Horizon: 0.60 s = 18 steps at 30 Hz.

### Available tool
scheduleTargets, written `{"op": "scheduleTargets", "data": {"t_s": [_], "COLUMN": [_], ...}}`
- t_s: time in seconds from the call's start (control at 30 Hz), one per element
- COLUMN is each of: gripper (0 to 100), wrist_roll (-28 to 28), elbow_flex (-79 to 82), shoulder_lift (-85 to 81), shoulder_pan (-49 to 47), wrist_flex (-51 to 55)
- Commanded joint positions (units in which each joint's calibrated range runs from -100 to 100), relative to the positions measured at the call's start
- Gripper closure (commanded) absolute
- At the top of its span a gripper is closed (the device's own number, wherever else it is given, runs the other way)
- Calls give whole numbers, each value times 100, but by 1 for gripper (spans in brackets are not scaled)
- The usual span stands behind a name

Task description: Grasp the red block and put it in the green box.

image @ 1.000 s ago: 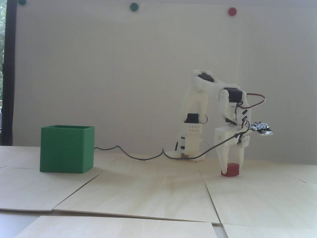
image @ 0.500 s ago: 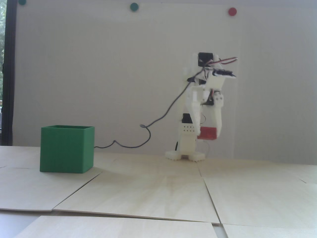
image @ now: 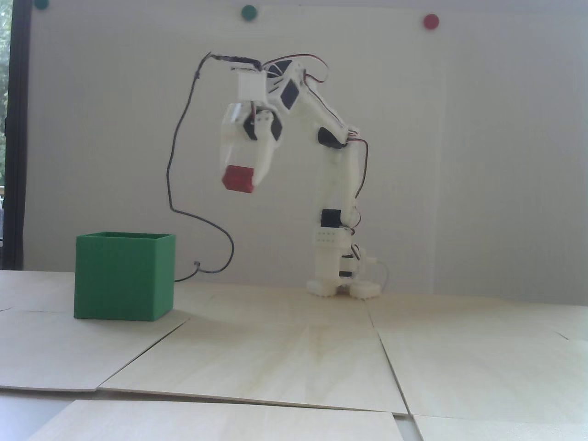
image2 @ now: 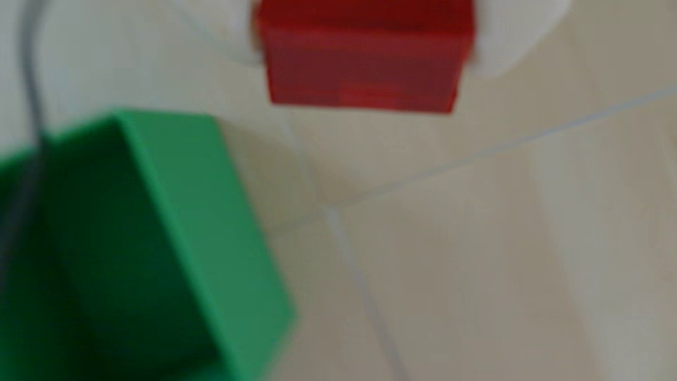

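In the fixed view my white gripper (image: 242, 177) hangs high in the air, shut on the red block (image: 238, 179). It is up and to the right of the green box (image: 124, 281), which stands open-topped on the table at the left. The blurred wrist view shows the red block (image2: 362, 58) at the top edge, clamped between my two white fingertips (image2: 509, 47). There the green box (image2: 190, 234) fills the lower left, with its dark inside showing.
Pale plywood sheets (image: 294, 358) with seams cover the table. A black cable (image: 183, 138) loops from my wrist down behind the box. My arm's base (image: 342, 287) stands at the back centre. Green and red dots (image: 431, 20) are pinned on the white wall.
The gripper lifted the red block off the table at the right, then swung up and leftward; it now hangs high near the green box. The cable rose with it.
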Motion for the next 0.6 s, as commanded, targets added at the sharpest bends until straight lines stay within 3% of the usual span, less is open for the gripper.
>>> {"op": "scheduleTargets", "data": {"t_s": [0.0,0.37,0.57], "gripper": [98,98,98], "wrist_roll": [38,-24,-29], "elbow_flex": [-559,-213,-293], "shoulder_lift": [-600,-553,568], "shoulder_pan": [919,952,831], "wrist_flex": [72,-391,-467]}}
